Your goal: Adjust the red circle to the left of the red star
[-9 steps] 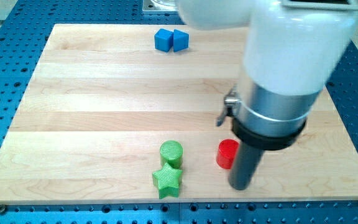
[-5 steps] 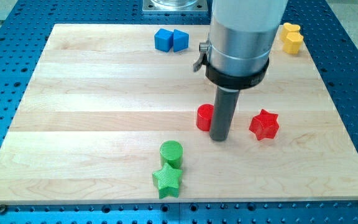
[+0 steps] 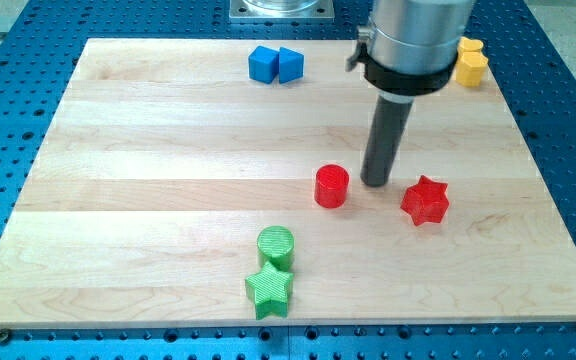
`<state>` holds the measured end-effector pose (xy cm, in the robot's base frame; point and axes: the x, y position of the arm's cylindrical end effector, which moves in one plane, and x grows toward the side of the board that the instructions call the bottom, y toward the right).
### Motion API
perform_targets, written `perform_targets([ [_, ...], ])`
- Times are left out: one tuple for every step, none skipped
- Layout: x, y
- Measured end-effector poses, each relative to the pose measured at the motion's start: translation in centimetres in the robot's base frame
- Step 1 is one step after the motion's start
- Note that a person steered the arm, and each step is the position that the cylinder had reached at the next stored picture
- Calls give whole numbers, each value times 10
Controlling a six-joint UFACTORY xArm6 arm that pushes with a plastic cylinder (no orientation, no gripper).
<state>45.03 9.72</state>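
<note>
My tip (image 3: 376, 183), a bare rod with nothing to open or close, rests free between the red circle (image 3: 332, 186) and the red star (image 3: 425, 200), touching neither. The circle lies left of the star, right of table centre. Risk: a careless sweep toward the right edge would knock the star away. Count: two red blocks, two green (image 3: 272, 270), two blue (image 3: 276, 64), two yellow (image 3: 470, 60).

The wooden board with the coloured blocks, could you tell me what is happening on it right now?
My tip rests on the wooden board, between the red circle block and the red star block, touching neither. The circle already lies on the star's left in the view. The green, blue and yellow blocks sit apart.
</note>
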Motion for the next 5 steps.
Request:
perform_targets([
  [-13, -28],
  [0, -40],
  [17, 9],
  [17, 27],
  [17, 18],
])
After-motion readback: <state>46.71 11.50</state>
